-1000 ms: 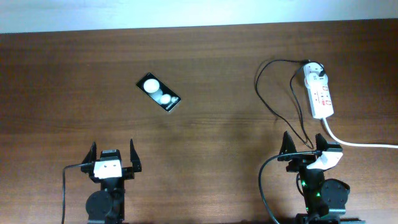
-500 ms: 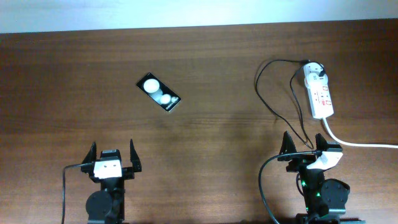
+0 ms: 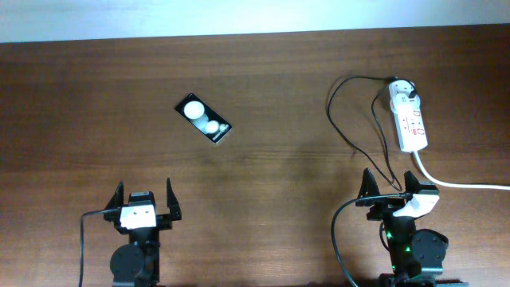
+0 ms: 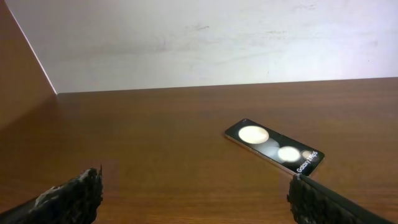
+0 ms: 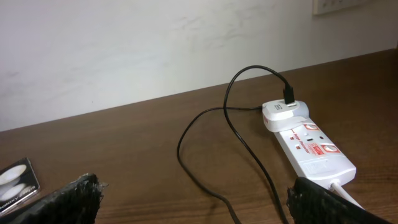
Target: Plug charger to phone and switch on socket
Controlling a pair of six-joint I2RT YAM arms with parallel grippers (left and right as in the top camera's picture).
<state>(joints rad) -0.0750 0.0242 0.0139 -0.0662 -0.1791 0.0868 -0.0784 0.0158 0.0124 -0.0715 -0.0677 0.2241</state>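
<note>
The black phone (image 3: 204,119) lies face up at an angle left of the table's middle; it also shows in the left wrist view (image 4: 273,147) and at the left edge of the right wrist view (image 5: 15,180). The white socket strip (image 3: 408,118) lies at the far right, with the charger's round white plug (image 5: 285,114) in its far end. The thin black charger cable (image 3: 351,119) loops from the plug toward my right gripper (image 3: 389,186). The cable passes between its open fingers in the right wrist view (image 5: 242,155). My left gripper (image 3: 144,197) is open and empty near the front edge.
The strip's thick white cord (image 3: 454,182) runs off the right edge. A pale wall (image 3: 239,16) borders the far edge of the wooden table (image 3: 279,159).
</note>
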